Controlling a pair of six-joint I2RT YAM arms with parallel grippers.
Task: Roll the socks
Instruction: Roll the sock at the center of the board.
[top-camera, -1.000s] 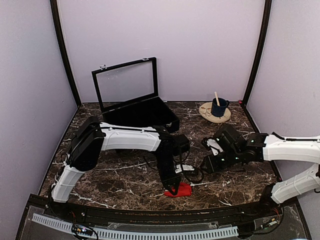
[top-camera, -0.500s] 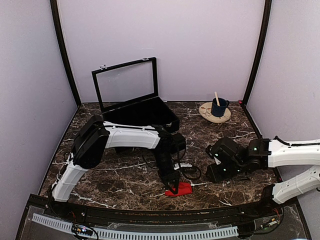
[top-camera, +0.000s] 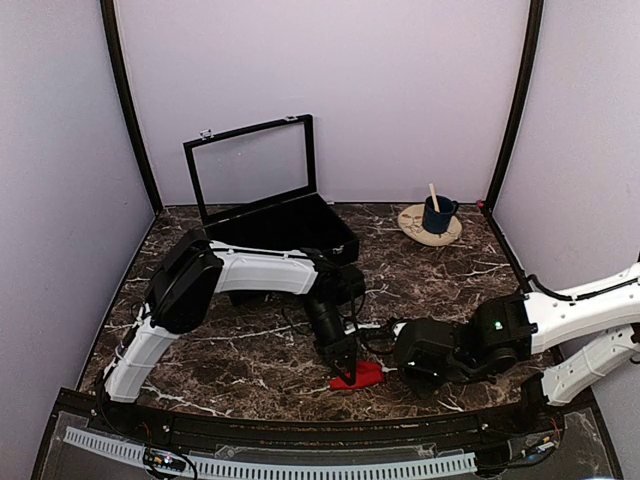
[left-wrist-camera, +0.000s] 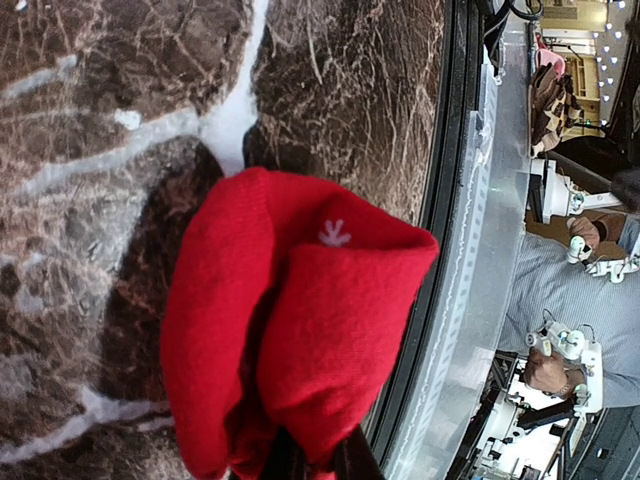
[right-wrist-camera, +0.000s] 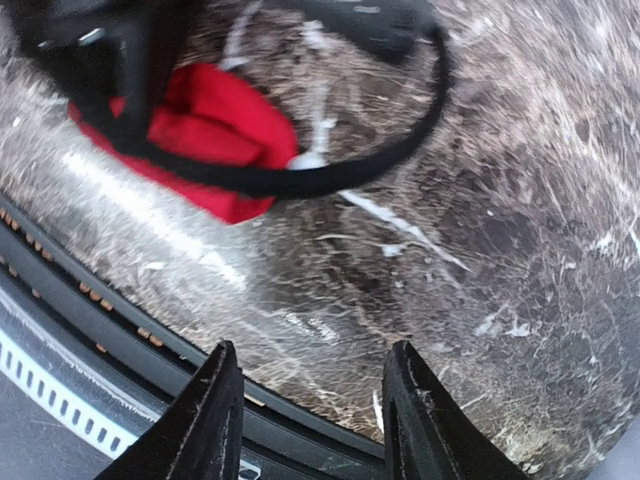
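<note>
**Q:** Top external view: containers and contents?
**A:** At back left, black case (top-camera: 285, 235), lid (top-camera: 255, 170) raised upright; interior dark, contents not discernible. At back right, blue mug (top-camera: 438, 215) on a round wooden plate (top-camera: 410, 225), with a pale stick (top-camera: 433, 193) standing in it.

**Q:** Position and long axis of the socks (top-camera: 364, 377)?
**A:** Bunched on the marble table (top-camera: 250, 350), close to its front edge, about centre. Long axis roughly left to right, right end angled slightly toward the back. In left wrist view, rounded folded end pointing away from the left gripper (left-wrist-camera: 315, 462), small white mark (left-wrist-camera: 334, 233) uppermost.

**Q:** State of each hand?
**A:** Clamped together on the socks near their left end: left gripper. Spread apart, holding nothing, low over the table just right of the socks: right gripper (right-wrist-camera: 315, 420).

**Q:** Anything in the way?
**A:** Between right gripper and socks, a looping black cable (right-wrist-camera: 400, 140), crossing in front of the red fabric in right wrist view.
</note>
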